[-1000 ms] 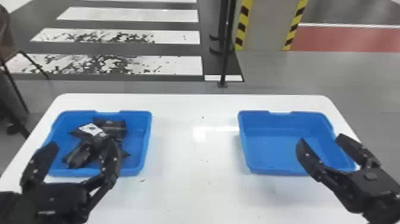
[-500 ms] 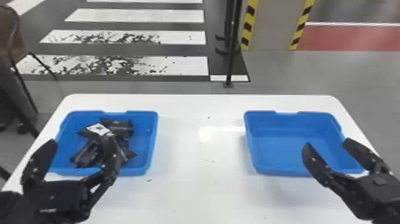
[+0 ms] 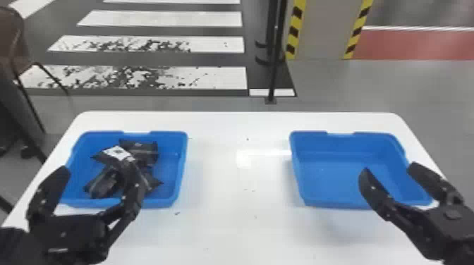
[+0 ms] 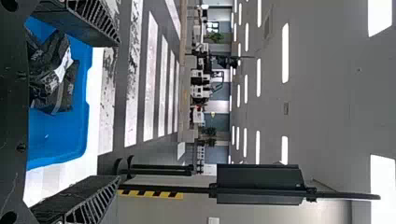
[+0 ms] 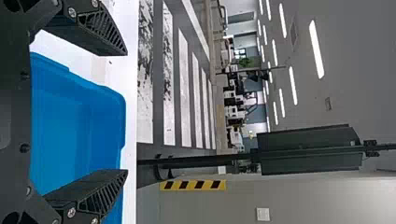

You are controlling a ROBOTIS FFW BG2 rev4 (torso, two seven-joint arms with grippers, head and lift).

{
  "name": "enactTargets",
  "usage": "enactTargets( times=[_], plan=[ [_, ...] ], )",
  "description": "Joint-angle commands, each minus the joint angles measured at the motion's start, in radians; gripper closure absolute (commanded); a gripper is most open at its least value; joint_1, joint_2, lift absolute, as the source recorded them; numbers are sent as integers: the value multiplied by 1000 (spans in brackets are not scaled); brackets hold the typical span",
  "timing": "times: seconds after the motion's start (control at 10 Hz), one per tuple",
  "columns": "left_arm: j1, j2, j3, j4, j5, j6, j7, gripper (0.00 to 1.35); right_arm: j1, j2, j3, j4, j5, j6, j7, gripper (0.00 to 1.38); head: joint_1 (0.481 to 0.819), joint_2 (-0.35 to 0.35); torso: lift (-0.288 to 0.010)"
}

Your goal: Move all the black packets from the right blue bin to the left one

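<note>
Black packets [image 3: 124, 165] | creased, glossy, heaped in smooth left blue bin [image 3: 171, 172] | left pincer [image 3: 101, 179], right pincer [image 3: 389, 168]: fingers apart

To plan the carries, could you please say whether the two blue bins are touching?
Apart; in the head view, white table shows between the left bin and right bin.

blue bins: two, the left bin [image 3: 180, 158] at 8 o'clock and the right bin [image 3: 335, 179] at 4 o'clock in the head view
black packets [image 3: 123, 162]: at least three, overlapping, so the exact count can't be told
tools: two, the left tool [image 3: 103, 179] and the right tool [image 3: 389, 168]
fingers [image 3: 53, 185]: two per tool, four altogether
table [image 3: 229, 218]: one
chair [image 3: 10, 38]: one, at 10 o'clock in that view
yellow-and-black bands [image 3: 294, 31]: two, towards 1 o'clock
</note>
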Motion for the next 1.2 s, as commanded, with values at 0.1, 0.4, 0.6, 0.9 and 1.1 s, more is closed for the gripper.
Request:
enactTargets(
  times=[0.1,0.4,0.6,0.9,1.1],
  plan=[
    [1,2,-2,0,2,2,0,-2,1,0,0,-2,0,0,0,136,695,-8,-140],
    [-1,2,-2,0,16,-3,-5,-2,1,0,0,-5,0,0,-2,136,695,-9,-140],
    [-4,2,-2,0,20,4,-8,-2,1,0,0,-10,-2,-2,-2,136,695,-10,-140],
    [-9,2,6,2,20,4,-18,-2,1,0,0,-10,-2,-10,-3,136,695,-12,-140],
    [-9,2,6,2,22,2,-21,-2,1,0,0,-10,-4,-10,-5,136,695,-10,-140]
  ],
)
